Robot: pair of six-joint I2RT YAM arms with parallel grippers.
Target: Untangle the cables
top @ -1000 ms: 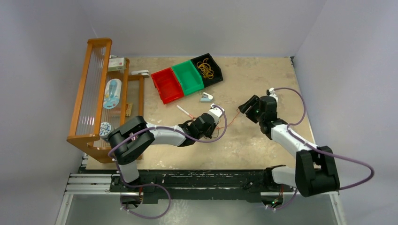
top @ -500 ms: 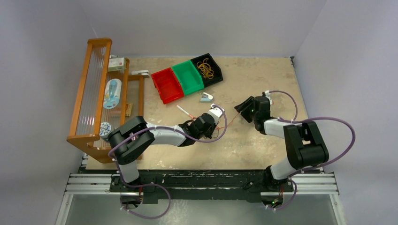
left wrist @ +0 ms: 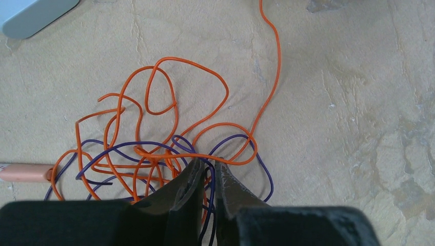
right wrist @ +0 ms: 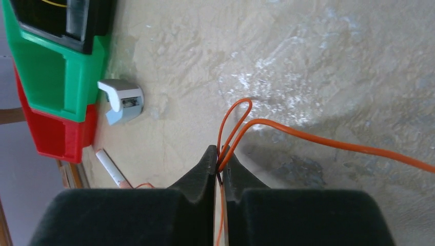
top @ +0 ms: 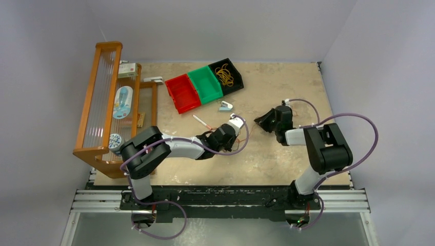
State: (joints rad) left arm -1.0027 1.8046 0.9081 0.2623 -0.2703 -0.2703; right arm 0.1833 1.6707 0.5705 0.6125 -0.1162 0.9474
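Right wrist view: pinches right gripper [right wrist: 219, 157] jaws shut on a doubled loop of orange cable [right wrist: 328, 142], running off rightward along the tabletop [right wrist: 333, 51]. Left wrist view: sets left gripper [left wrist: 208, 164] jaws a slit apart in the tangled cables [left wrist: 169, 156]; grip unclear. Top view: stretches left arm [top: 179, 146] low, folds right arm [top: 323, 148] sharply.

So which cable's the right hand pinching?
The orange cable: a loop of it is pinched in the right hand. The purple cable shows in the left wrist view, tangled.
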